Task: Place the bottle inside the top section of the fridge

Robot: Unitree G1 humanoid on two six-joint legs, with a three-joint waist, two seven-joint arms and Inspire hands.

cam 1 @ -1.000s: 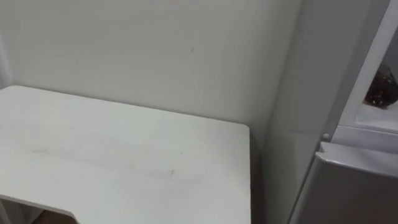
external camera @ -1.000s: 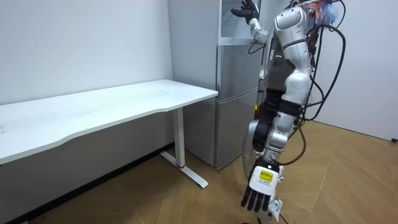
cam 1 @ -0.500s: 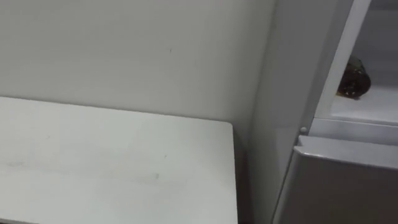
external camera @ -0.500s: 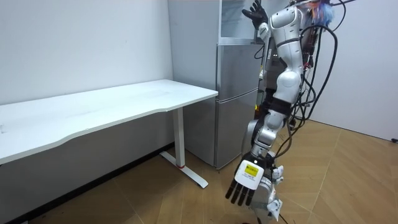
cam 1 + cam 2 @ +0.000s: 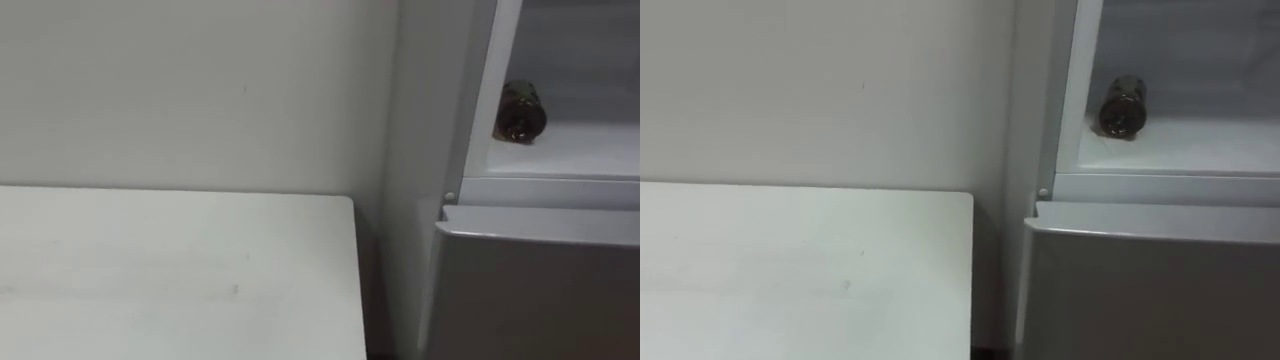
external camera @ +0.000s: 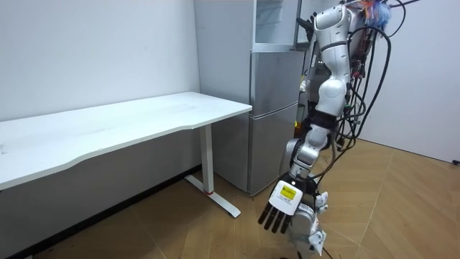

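A plain pale wall point(image 5: 180, 90) stood behind everything, with a wooden floor point(image 6: 410, 201) below it in the room view; against the wall we saw a long white table point(image 6: 122, 126), which lay from seven to nine o'clock in the eye views; at the table's right end stood the tall grey fridge point(image 6: 273, 122), taking up the eye views from one to five o'clock; its lower door point(image 5: 540, 290) was closed, and its upper compartment point(image 5: 590, 150) was open and white inside. The robot stood upright just before the fridge; its left arm hung down toward the room camera, with the left hand point(image 6: 286, 205) low at about five o'clock of that picture, back turned to us, fingers straight and pointing at the floor, holding nothing; a dark bit of the right hand point(image 6: 302, 22) showed at one o'clock, just beside the upper compartment, and we could not tell how its fingers stood; the bottle point(image 5: 521, 110), dark and small, lay on its side on the compartment's white floor, at about two o'clock of the left eye view, near the compartment's left frame, one round end toward us, apart from both hands.
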